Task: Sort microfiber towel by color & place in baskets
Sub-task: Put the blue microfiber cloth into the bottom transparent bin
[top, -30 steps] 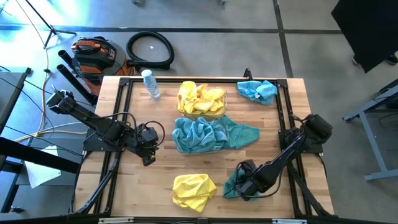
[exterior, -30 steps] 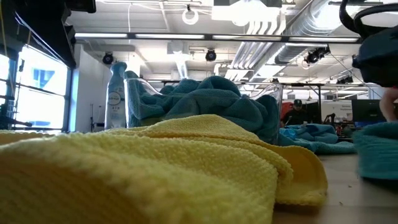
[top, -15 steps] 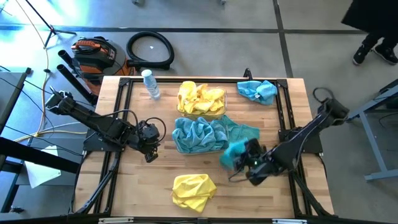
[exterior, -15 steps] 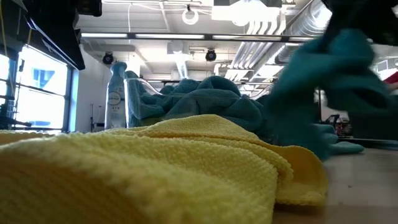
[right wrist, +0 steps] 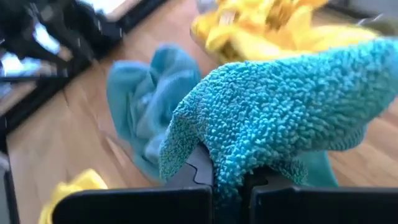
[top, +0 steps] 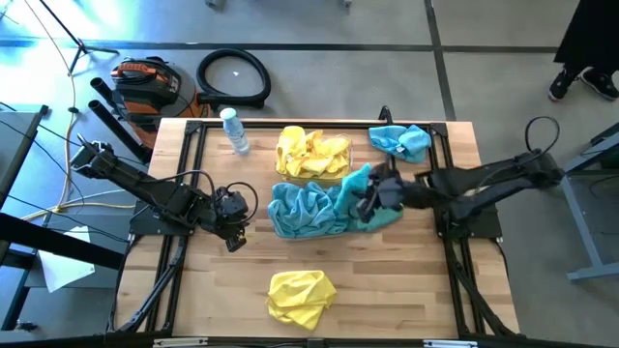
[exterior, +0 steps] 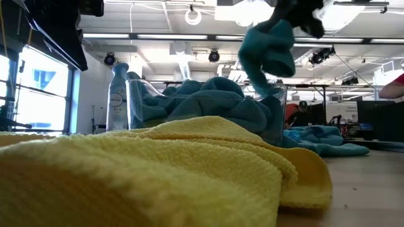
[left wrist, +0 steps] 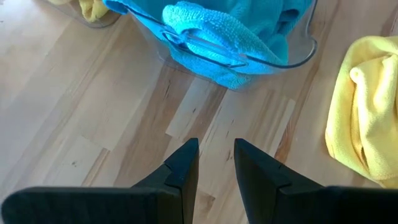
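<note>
Seen from above, the wooden tabletop (top: pixel 193 290) fills the middle of the frame. The right gripper (top: pixel 372 196) hangs right of centre, clamped on a teal towel (top: pixel 354 183) lifted above the heaped teal basket (top: pixel 302 211). Just above that sits the basket of yellow towels (top: pixel 311 155). A lone yellow towel (top: pixel 300 296) lies at lower centre, another teal towel (top: pixel 400 141) at upper right. The left gripper (top: pixel 232 215) waits left of centre.

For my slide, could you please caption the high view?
Right gripper carries a teal towel over the teal-filled basket; left gripper waits nearby.
</note>
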Tool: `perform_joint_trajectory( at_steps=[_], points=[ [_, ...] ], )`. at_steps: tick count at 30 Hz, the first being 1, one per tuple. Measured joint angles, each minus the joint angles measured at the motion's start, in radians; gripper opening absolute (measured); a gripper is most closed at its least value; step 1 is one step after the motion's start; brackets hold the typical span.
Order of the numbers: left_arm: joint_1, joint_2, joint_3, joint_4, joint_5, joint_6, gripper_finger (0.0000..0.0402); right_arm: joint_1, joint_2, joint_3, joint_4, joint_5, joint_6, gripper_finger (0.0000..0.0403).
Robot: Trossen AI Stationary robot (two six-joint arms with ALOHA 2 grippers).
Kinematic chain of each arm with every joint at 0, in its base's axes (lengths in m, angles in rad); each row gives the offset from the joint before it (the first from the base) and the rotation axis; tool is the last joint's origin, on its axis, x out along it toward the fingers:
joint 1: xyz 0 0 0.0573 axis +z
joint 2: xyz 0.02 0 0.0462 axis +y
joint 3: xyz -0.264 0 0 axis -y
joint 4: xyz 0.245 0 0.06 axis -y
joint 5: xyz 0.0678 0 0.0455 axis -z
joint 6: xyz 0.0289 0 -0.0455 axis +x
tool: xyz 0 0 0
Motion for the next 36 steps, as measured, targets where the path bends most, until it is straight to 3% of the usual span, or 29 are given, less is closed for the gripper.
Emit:
perform_joint_trajectory(
  at_steps=[4,13,22,36],
  points=[
    [0.0,0.0,0.0,-0.001,0.0,-0.003,0.0091,-0.087,0.063,0.0,0.0,-0.186,-0.099,0.0001],
    [0.025,0.0,0.0,-0.001,-0.011,-0.002,0.0091,-0.158,0.234,0.0,0.226,-0.375,-0.31,0.0001],
    [0.057,0.0,0.0,-0.003,-0.011,0.004,0.0091,-0.157,0.362,0.0,0.258,-0.43,-0.559,0.0001],
    [0.057,0.0,0.0,-0.006,0.008,0.053,0.0091,-0.179,0.486,0.0,0.238,-0.459,-0.607,0.0]
  ],
)
